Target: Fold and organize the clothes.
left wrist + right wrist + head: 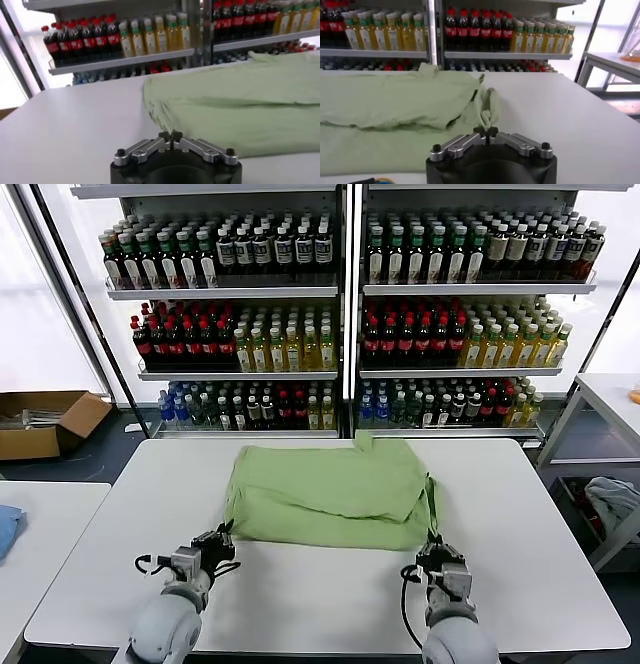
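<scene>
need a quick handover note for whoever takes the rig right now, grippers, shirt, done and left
Left gripper: jaws shut, at the near left corner of the shirt; whether it pinches the hem cannot be told.
Right gripper: jaws shut, at the near right corner, by the bunched sleeve; grip on cloth also unclear.
Shirt: light green, in the middle of the white table, already folded over on itself, the upper layer lying across the lower one, the near edge facing the robot.
Done: at least one fold.
Left: probably lift the near corners, fold again, then tidy the bunched right side.
</scene>
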